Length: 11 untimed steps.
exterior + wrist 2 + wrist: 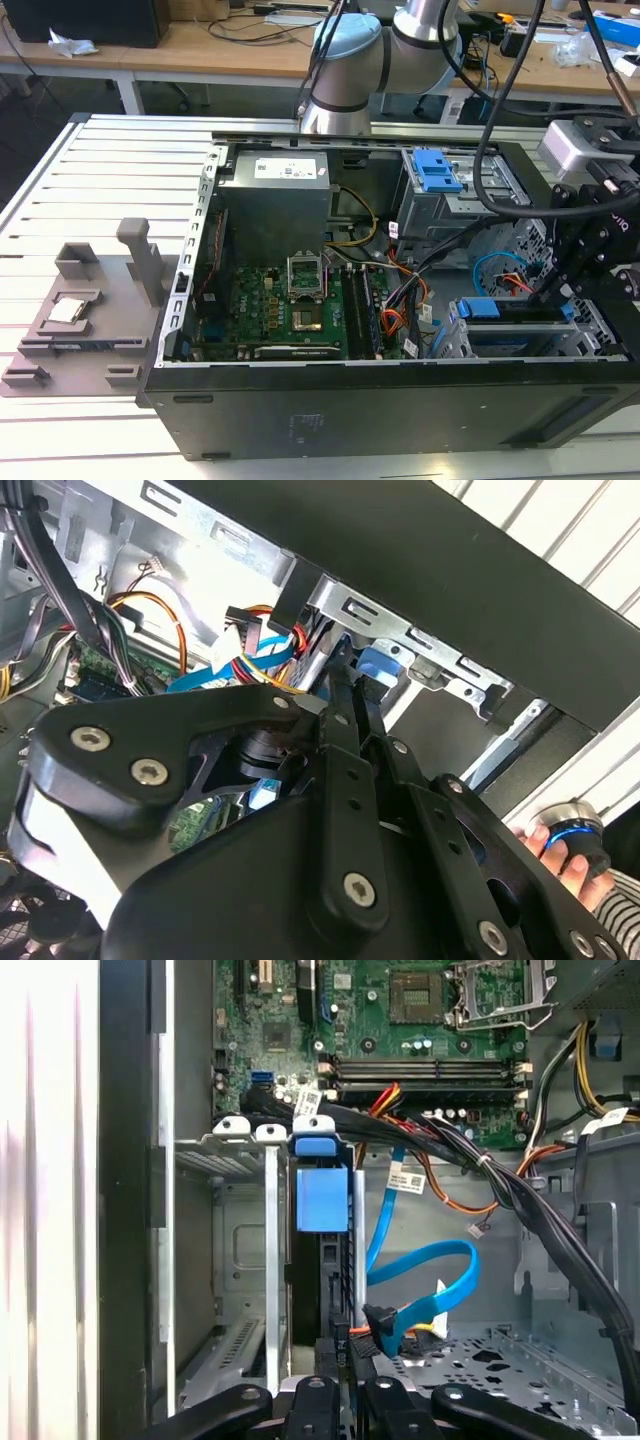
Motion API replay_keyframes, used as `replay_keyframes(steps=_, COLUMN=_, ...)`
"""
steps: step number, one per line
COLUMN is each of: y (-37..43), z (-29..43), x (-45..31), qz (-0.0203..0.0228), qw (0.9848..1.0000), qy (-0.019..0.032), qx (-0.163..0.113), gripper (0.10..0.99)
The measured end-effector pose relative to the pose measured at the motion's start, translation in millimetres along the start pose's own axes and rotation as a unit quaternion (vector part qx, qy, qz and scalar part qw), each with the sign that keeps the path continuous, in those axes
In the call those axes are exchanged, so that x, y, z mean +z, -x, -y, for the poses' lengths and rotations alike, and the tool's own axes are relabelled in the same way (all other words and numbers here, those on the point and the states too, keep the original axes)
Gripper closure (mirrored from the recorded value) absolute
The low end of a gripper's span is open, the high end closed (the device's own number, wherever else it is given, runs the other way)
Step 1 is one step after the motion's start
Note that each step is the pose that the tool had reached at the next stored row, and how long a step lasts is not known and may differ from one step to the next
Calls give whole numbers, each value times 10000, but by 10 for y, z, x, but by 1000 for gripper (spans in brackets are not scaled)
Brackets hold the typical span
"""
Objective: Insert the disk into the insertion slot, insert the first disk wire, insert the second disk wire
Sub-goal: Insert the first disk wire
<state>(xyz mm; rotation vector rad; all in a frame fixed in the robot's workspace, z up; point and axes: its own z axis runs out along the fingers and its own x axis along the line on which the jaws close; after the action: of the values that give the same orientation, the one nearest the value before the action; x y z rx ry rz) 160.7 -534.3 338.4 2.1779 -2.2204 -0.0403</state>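
Note:
The disk (505, 335), grey in a bright blue caddy, sits inside the insertion slot (455, 345), the silver perforated cage at the case's front right corner. In the first wrist view I see the disk (322, 1200) edge-on between the slot's silver rails (270, 1260). My gripper (553, 298) reaches down at the disk's outer end. Its fingers stand close together, shut, in both wrist views (347, 1352) (352, 680); whether they pinch anything is hidden. A blue flat wire (430, 1255) with a black plug (385, 1322) hangs loose right beside the fingertips, along with red and orange wires.
A taller grey cage with a blue latch (438, 170) stands behind the slot. A thick black cable bundle (480, 1160) crosses above the disk. The motherboard (290, 310) lies at the exterior view's left. A hand (568, 865) holds a blue-ringed knob outside the case wall.

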Motion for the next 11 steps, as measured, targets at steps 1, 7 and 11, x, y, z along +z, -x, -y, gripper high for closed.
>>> replay_keyframes(steps=1, y=0, z=0, x=-3, qz=-2, qw=10000, qy=-1, qx=0, gripper=922)
replay_keyframes(steps=7, y=-1, z=-1, x=-8, qz=3, qw=10000, qy=-2, qx=0, gripper=922)
replay_keyframes(steps=11, y=-2, z=-3, x=20, qz=1, qw=10000, qy=-2, qx=0, gripper=922)
